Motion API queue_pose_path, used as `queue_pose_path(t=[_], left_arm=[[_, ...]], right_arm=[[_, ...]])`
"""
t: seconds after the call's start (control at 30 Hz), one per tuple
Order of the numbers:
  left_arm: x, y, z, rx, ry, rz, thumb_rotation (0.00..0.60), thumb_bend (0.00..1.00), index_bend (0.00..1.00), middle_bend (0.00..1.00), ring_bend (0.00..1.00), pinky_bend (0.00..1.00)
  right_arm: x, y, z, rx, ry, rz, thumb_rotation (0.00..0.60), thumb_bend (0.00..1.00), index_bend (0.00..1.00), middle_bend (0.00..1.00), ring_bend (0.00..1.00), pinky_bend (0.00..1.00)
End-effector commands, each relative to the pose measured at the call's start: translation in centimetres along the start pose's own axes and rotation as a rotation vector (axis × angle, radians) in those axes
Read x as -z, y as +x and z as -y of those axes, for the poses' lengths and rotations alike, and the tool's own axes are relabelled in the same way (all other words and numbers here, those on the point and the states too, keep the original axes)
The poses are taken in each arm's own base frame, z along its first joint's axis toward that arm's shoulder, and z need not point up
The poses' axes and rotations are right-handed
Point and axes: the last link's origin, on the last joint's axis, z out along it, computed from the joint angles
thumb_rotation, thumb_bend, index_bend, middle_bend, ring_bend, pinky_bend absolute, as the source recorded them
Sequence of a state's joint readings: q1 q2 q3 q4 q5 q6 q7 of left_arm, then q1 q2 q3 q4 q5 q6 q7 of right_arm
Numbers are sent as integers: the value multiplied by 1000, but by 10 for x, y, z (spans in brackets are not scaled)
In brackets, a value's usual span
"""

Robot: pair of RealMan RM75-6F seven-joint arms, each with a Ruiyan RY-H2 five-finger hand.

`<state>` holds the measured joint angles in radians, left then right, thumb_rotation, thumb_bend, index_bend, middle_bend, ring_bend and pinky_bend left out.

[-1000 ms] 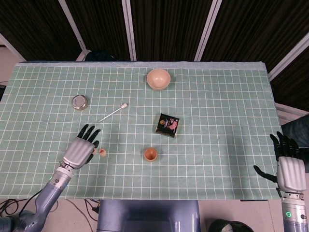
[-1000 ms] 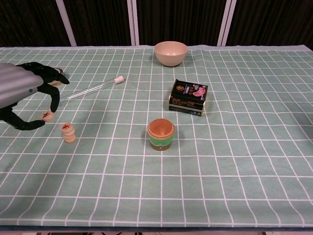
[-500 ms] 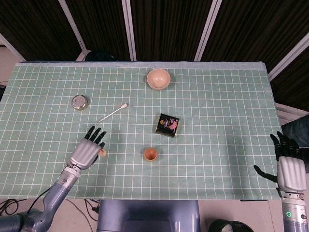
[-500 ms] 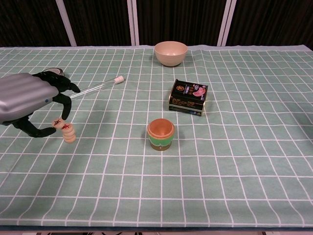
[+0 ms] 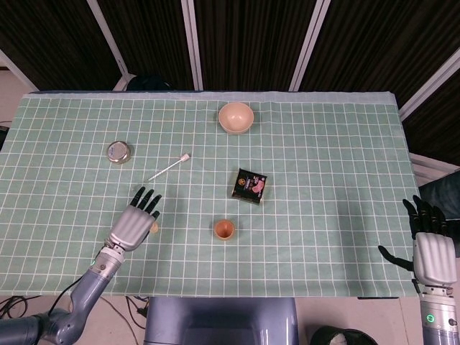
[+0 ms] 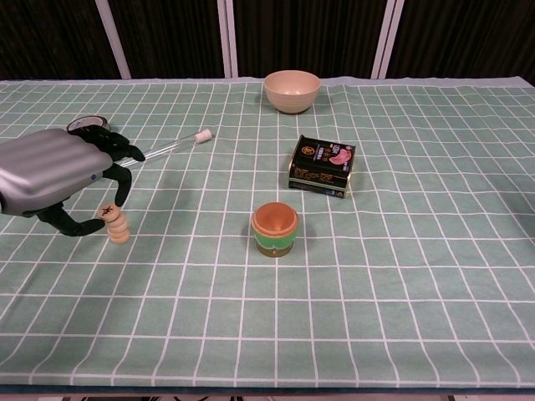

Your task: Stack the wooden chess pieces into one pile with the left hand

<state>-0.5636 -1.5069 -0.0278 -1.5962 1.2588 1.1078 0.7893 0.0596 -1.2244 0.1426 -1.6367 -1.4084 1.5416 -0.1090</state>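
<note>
Left hand (image 6: 54, 174) pinches the top wooden chess piece (image 6: 108, 211) between thumb and a finger, holding it on the pile (image 6: 117, 227), which stands on the green checked tablecloth (image 6: 401, 276) near the left front edge. Head view hides the pile largely beneath the hand. Right hand (image 5: 431, 248) sits at the table's right front corner, fingers apart, holding nothing. Orange cup (image 6: 274, 228) stands well apart, to the right of the pile.
</note>
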Motion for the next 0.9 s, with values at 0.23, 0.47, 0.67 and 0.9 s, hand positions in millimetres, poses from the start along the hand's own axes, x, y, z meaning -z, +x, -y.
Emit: queue_pose_path(t=[0.23,0.47,0.67,0.9], left_arm=[[-1,-1,-1,-5,2,4,600,311,454,108,0,0],[-1,0,-2,-10,0,-2,600,311,437,107,0,0],[2,2,-2,-12,-1,-9,600,310,418,103,0,0],[20,16,13,26,43,-66,600,306,270,73,0,0]], right_arm=[[0,0,0,1,-1,0,600,233,90,14,25,0],[0,0,0,1,0,1,600,232,89,14,25,0],[0,0,0,3,-1,-1,600,233,89,14,25,0],[0,0,0,4,0,-3,600,232,89,14,25,0]])
